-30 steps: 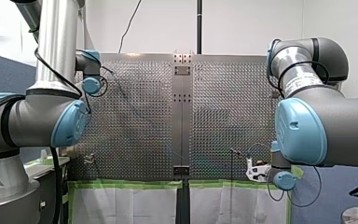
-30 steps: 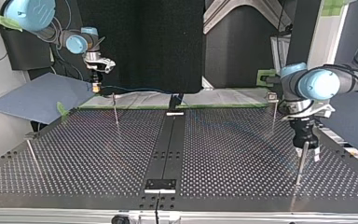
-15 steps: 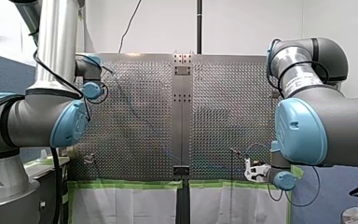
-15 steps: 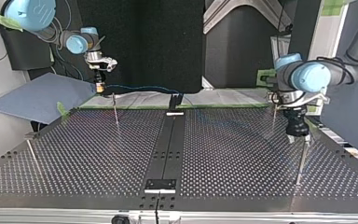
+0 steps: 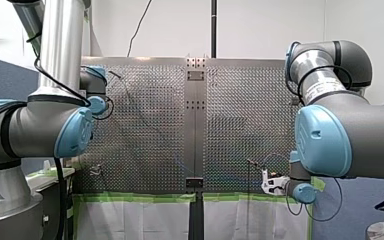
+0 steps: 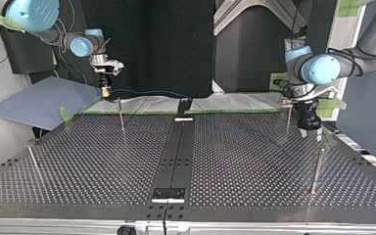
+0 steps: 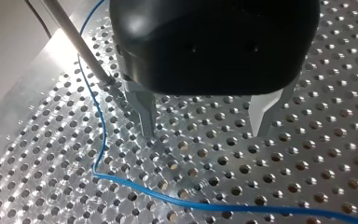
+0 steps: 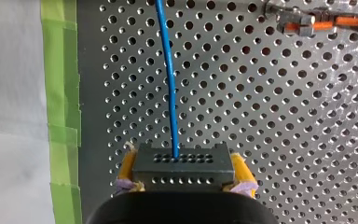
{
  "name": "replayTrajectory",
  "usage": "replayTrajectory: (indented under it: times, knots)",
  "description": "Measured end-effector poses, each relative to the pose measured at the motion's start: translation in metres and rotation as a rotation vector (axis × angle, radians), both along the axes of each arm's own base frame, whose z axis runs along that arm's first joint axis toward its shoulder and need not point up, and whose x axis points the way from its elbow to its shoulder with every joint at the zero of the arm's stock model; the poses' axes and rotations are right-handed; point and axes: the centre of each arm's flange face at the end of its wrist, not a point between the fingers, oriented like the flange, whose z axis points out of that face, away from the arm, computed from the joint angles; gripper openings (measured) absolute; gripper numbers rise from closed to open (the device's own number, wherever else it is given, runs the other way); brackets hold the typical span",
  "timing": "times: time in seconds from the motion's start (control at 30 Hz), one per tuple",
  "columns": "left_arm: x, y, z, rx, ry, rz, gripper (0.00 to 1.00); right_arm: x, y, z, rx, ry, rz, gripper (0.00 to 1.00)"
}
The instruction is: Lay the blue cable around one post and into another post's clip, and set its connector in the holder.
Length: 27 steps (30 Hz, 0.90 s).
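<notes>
My right gripper (image 8: 182, 184) is shut on the black connector (image 8: 182, 165), its yellow pads on both sides. The blue cable (image 8: 168, 79) leaves the connector and runs ahead over the perforated plate. In the top view that gripper (image 6: 105, 90) hangs at the far left edge, and the cable (image 6: 147, 92) runs from it toward the black holder (image 6: 183, 105). My left gripper (image 7: 205, 126) is open just above the plate with nothing between its fingers. The cable (image 7: 100, 135) bends beside it, near a thin post (image 7: 74, 42). In the top view it (image 6: 309, 125) hovers by the far right post (image 6: 288, 117).
More thin posts stand at the top view's near right (image 6: 316, 169), far left (image 6: 121, 115) and near left (image 6: 34, 161). A clip with orange parts (image 8: 324, 21) lies ahead of my right gripper. Green tape (image 8: 60, 93) marks the plate's edge.
My left gripper has drawn away from the near right post in the top view, back toward the far right post. My right gripper has barely shifted with the connector.
</notes>
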Motion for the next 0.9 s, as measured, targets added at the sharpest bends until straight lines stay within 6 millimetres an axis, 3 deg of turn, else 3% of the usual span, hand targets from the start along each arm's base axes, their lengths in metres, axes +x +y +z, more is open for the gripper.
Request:
replayTrajectory:
  times: [0.47, 0.9]
  knots:
    - [-0.023, 0.007, -0.029, 0.006, -0.001, 0.024, 1.00, 0.003, 0.001, 0.000, 0.001, 0.000, 0.005, 0.00]
    - [-0.028, 0.017, -0.044, 0.006, 0.004, 0.054, 1.00, 0.006, 0.003, 0.000, 0.001, 0.000, 0.011, 0.00]
